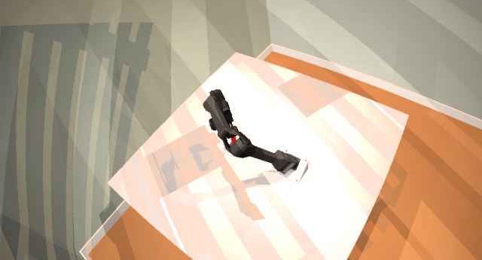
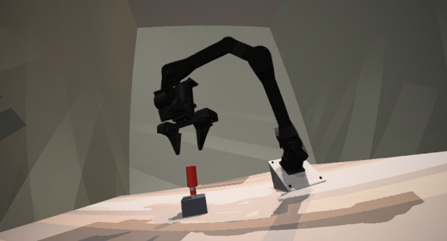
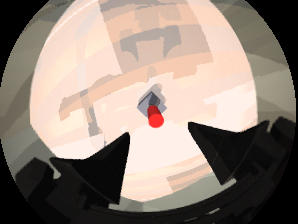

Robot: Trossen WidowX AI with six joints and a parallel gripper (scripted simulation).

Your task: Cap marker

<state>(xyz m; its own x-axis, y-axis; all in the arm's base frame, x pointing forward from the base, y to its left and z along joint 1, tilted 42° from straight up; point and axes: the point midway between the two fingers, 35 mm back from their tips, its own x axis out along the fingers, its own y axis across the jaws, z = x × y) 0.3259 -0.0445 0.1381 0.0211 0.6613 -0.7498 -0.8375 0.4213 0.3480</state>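
Observation:
The dark grey holder block (image 2: 194,206) (image 3: 144,107) stands on the table. The marker (image 2: 193,191) stands upright in it, with only a short red and grey part showing between block and cap. The red cap (image 1: 233,139) (image 2: 191,177) (image 3: 156,120) sits upright over the marker's top; a narrow grey band shows below its rim in the exterior view. My gripper (image 2: 188,151) (image 3: 158,129) is open and empty, its fingertips a little above the cap and apart from it. In the top view the arm hides the block and marker.
The arm's base (image 1: 301,172) (image 2: 300,181) is bolted to a pale wedge on the table (image 1: 331,185) (image 2: 367,171), to the right of the block in the exterior view. The arm arches high from there to above the cap. Shadows cross the table.

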